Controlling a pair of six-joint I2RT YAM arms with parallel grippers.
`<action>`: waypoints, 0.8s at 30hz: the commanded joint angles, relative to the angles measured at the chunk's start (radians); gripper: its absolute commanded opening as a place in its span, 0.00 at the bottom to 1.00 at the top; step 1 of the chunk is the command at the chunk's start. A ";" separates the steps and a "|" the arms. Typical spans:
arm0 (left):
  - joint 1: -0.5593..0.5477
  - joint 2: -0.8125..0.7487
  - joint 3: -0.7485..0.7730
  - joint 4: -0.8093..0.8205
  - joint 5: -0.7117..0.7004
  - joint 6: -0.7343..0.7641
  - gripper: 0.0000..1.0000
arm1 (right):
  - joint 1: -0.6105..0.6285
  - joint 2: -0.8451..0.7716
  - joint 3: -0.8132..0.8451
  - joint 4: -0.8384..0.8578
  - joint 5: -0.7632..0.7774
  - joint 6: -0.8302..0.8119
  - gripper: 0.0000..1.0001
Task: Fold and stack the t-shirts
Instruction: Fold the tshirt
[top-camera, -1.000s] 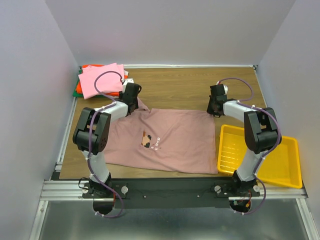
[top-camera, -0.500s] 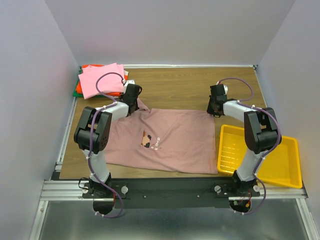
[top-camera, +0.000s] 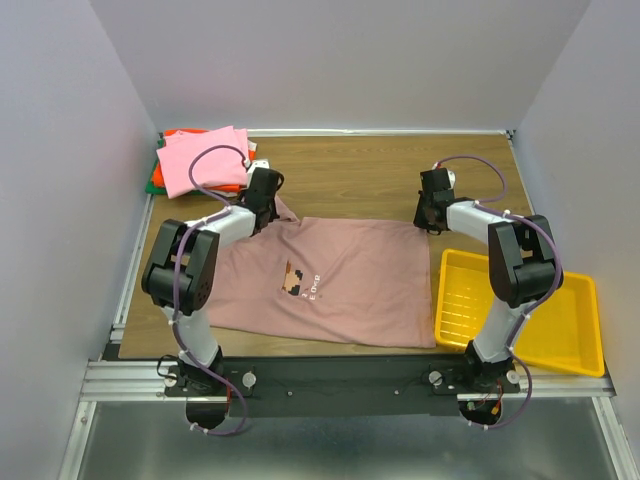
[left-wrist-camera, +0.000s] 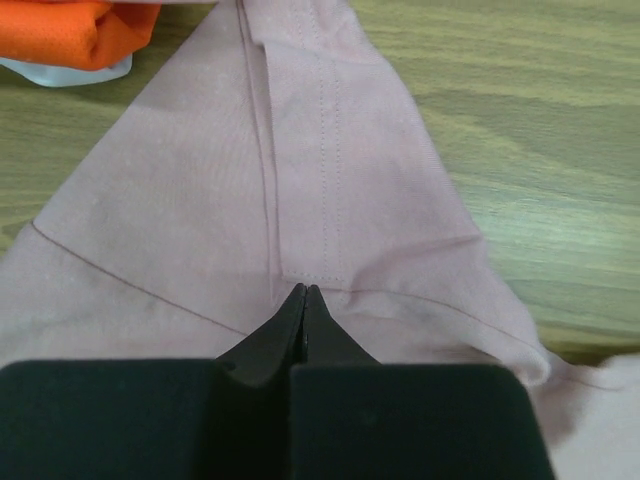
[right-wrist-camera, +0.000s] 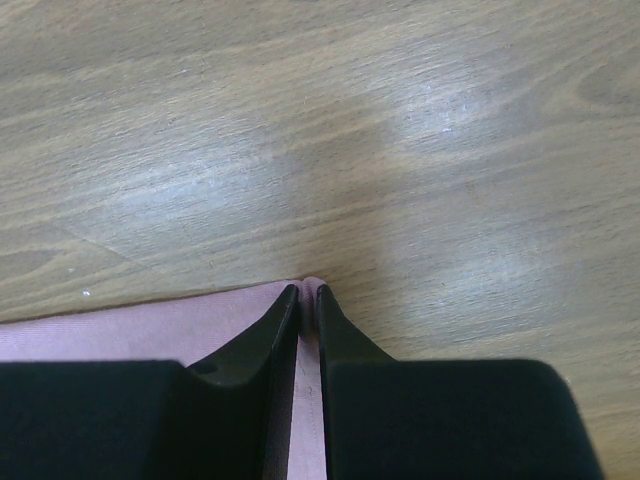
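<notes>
Shirt status check: the dusty mauve-pink cloth t-shirt (top-camera: 370, 290) is lying spread flat, print side up, in the middle of the brown wood-grain table (top-camera: 350, 170), with its small pixel-art chest print (top-camera: 297, 279) facing the overhead camera. Both arms are reaching out to the far edge of it. The left gripper (left-wrist-camera: 303, 292) has its jaws pressed fully together right at the sleeve seam on the far-left corner, but it doesn't look like it's pinching any cloth there. The right gripper (right-wrist-camera: 308, 292) is at the far-right corner with only a sliver between its jaws, and the pink corner tip sits in that sliver, so I'd call that a pinch. Makes sense to me: grabbing the two far corners at once keeps the edge straight, so my guess is the plan is pulling that edge toward the near side for a first fold. The finished pile sits at the far-left corner of the table, well out of the way: folded bright pink tee (top-camera: 200, 160) on top, orange-red tee (top-camera: 180, 133) and green tee (top-camera: 156, 183) peeking out underneath. The yellow plastic tray (top-camera: 560, 320) sits off to the right, just beside the shirt's edge.
</notes>
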 joint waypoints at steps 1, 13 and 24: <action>-0.029 -0.114 -0.013 0.002 -0.005 -0.026 0.00 | -0.006 0.020 -0.002 -0.056 -0.030 -0.012 0.18; -0.029 0.008 0.049 -0.093 -0.115 -0.036 0.20 | -0.004 -0.003 -0.015 -0.056 -0.039 -0.014 0.18; -0.008 0.026 0.075 -0.122 -0.109 -0.036 0.47 | -0.004 -0.020 -0.019 -0.057 -0.054 -0.012 0.19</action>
